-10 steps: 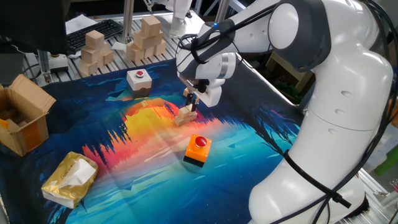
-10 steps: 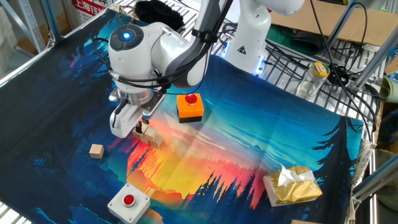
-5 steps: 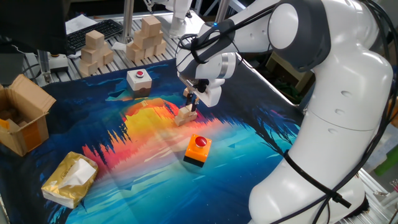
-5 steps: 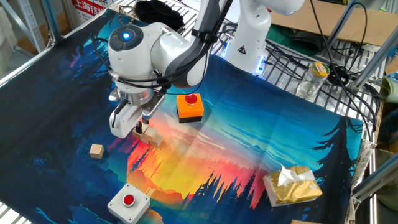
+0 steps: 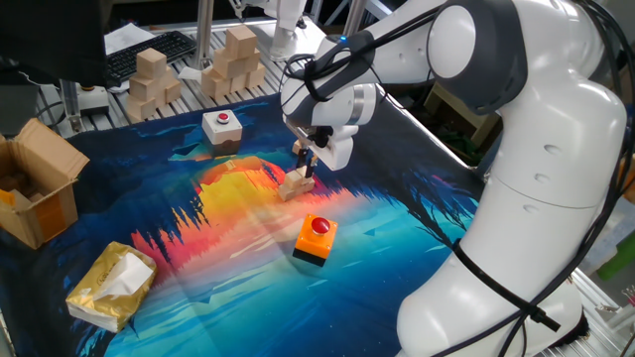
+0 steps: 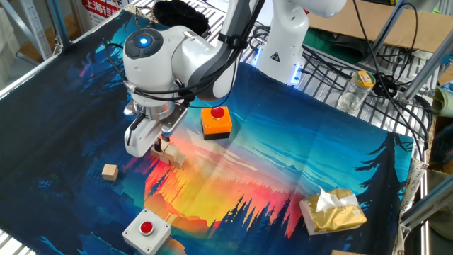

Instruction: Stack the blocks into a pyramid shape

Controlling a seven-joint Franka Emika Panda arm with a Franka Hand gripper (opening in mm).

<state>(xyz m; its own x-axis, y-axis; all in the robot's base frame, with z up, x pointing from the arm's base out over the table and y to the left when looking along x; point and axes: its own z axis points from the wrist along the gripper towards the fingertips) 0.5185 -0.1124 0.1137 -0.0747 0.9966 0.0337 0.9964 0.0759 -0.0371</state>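
Gripper [image 6: 160, 146] down on clustered blocks [image 6: 170, 155], grip unclear; row's long axis toward orange box [image 6: 216, 122].

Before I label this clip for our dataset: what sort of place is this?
Most likely a robotics lab: a robot arm works over a printed mat, with button boxes as props and cables on metal framing beside it.

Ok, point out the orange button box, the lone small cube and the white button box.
orange button box [image 6: 216, 125], the other fixed view, on its orange front face.
lone small cube [image 6: 109, 171], the other fixed view, on the cube's top face.
white button box [image 5: 221, 128], one fixed view, on its white top beside the red button.
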